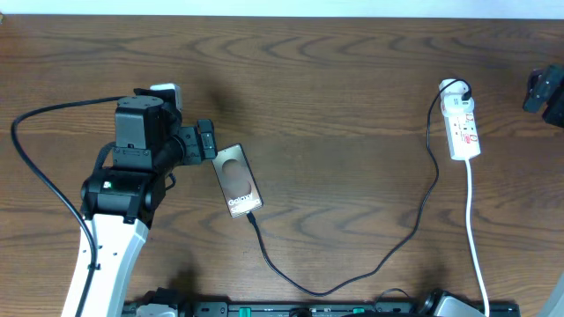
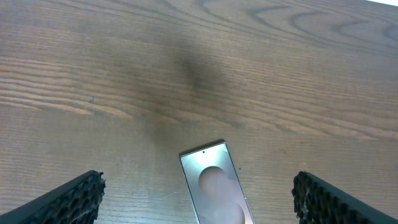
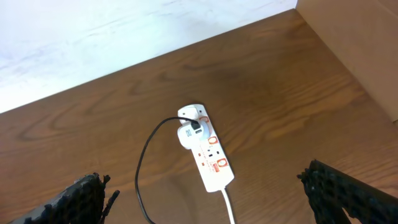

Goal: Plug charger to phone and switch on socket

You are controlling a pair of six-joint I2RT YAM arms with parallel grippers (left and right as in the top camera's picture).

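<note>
Wood-grain bench (image 1: 352, 88): the left arm (image 1: 123, 176) folds low near the left edge, its left gripper (image 1: 207, 141) wide open and empty, just beside the phone (image 1: 238, 180), away from where the charger cable (image 1: 352, 273) meets the phone's lower end. The right gripper (image 3: 205, 179) hovers wide open and empty above the white power strip (image 1: 463, 128) near the far right corner.

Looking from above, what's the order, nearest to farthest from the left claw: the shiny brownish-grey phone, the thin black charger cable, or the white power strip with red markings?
1. Shiny brownish-grey phone, right beside the left claw.
2. Thin black charger cable, leaving the phone's lower end and looping rightward.
3. White power strip, far right side.
</note>
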